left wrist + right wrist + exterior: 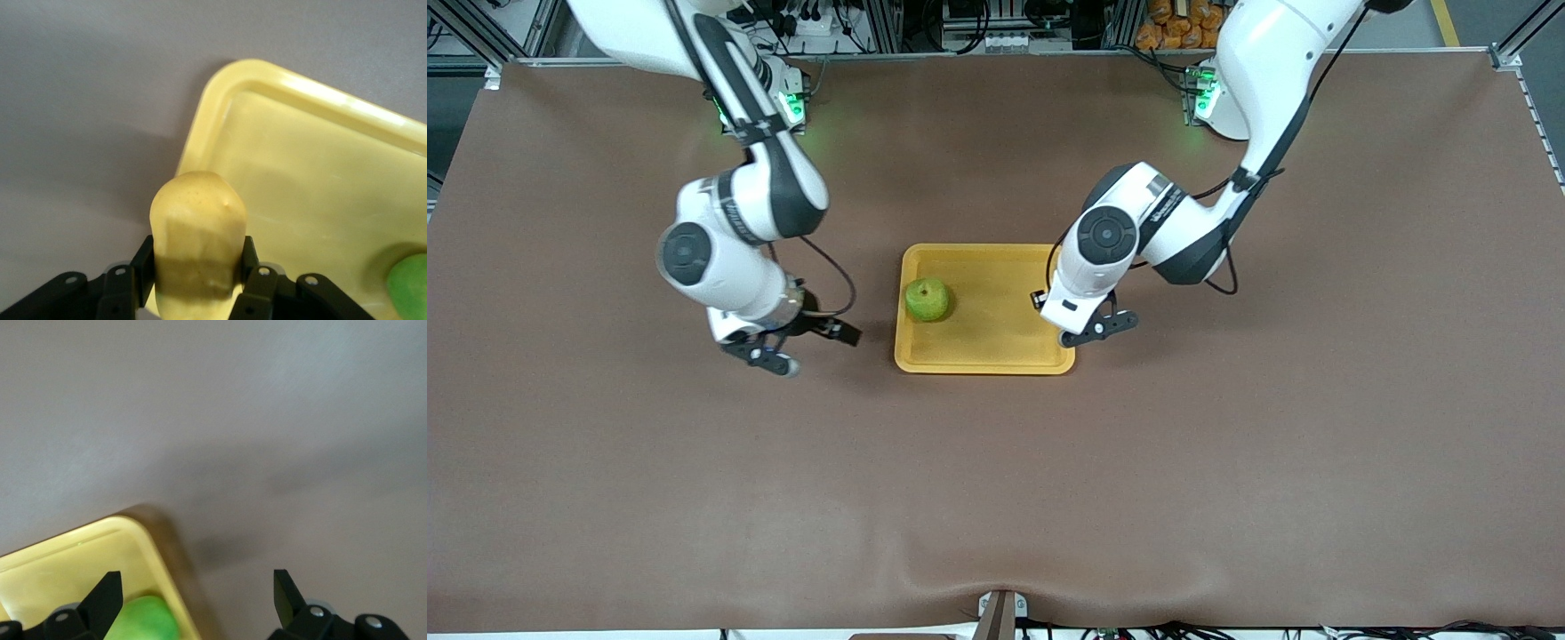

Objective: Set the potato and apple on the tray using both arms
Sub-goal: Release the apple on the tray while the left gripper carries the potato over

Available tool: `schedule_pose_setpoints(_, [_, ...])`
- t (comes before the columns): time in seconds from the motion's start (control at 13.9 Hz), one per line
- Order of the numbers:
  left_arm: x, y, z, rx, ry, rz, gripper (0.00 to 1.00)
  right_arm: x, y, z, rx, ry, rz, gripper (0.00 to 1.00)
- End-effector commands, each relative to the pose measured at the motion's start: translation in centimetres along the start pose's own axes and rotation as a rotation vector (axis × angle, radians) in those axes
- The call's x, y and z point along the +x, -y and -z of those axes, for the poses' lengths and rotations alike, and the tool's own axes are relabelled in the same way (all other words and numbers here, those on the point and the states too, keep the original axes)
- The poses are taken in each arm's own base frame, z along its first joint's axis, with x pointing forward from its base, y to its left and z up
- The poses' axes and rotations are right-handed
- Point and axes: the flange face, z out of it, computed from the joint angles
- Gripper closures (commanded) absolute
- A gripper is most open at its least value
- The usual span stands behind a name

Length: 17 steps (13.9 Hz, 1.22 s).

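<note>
Yellow tray (pixel 996 351) in the middle of the brown table (pixel 1227 462).

Green apple (pixel 927 300) resting inside the tray, at the end toward the right arm. Nothing gripping it.

Right gripper (pixel 796 342) up in the air over bare table, just beside the tray's edge. Fingers (pixel 107 595) spread wide, nothing between them. In the right wrist view, apple (pixel 143 621) down below the gripper (pixel 193 600), just inside the tray rim (pixel 150 550), not touching the fingers.

Left gripper (pixel 1094 327) over the tray's edge at the left arm's end. Clenched tight on the potato (pixel 198 243). In the left wrist view, potato sticking out from between the two fingers (pixel 257 287), hanging right above the tray's corner (pixel 220 113). Potato not yet down on the tray.
</note>
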Motion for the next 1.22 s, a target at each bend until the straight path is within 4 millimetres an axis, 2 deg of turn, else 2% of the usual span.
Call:
schedule_pose_setpoints(0.0, [-0.4, -2.4, -1.2, 0.001, -0.007, 0.077, 1.0, 2.1, -5.8, 4.0, 0.005, -0.001, 0.088, 0.0])
schedule_pose_setpoints(0.22, [-1.0, -2.5, -2.2, 0.034, -0.041, 0.046, 0.97, 3.8, -11.8, 8.9, 0.024, 0.016, 0.112, 0.0])
schedule_pose_setpoints(0.36, [-0.8, -2.5, -3.3, 0.07, -0.086, -0.001, 0.93, 3.8, -15.9, 13.2, -0.005, 0.029, 0.175, 0.0])
schedule_pose_setpoints(0.5, [-0.7, -2.6, -4.7, 0.094, -0.115, -0.037, 0.89, 2.4, -18.0, 17.6, -0.077, 0.009, 0.215, 0.0])
schedule_pose_setpoints(0.72, [-0.9, -2.9, -5.4, 0.093, -0.135, -0.063, 0.81, -0.2, -19.2, 23.1, -0.213, -0.047, 0.32, 0.0])
schedule_pose_setpoints(0.79, [-1.0, -3.0, -5.5, 0.093, -0.134, -0.065, 0.74, -0.8, -19.7, 24.3, -0.211, -0.048, 0.326, 0.0])
schedule_pose_setpoints(0.86, [-1.3, -3.1, -5.6, 0.093, -0.135, -0.071, 0.6, -1.0, -19.8, 25.6, -0.211, -0.045, 0.312, 0.0])
schedule_pose_setpoints(0.93, [-1.7, -3.3, -5.8, 0.095, -0.132, -0.076, 0.38, -1.1, -19.5, 27.2, -0.215, -0.031, 0.301, 0.0])
schedule_pose_setpoints(1.0, [-1.8, -3.4, -5.9, 0.096, -0.13, -0.075, 0.1, -1.2, -19.3, 28.9, -0.215, -0.033, 0.281, 0.0])
schedule_pose_setpoints(1.08, [-1.6, -3.2, -6.0, 0.098, -0.13, -0.08, 0.0, -1.2, -19.1, 29.6, -0.216, -0.037, 0.251, 0.0])
schedule_pose_setpoints(1.15, [-1.6, -3.2, -6.0, 0.098, -0.129, -0.086, 0.0, -1.3, -18.7, 29.8, -0.213, -0.038, 0.23, 0.0])
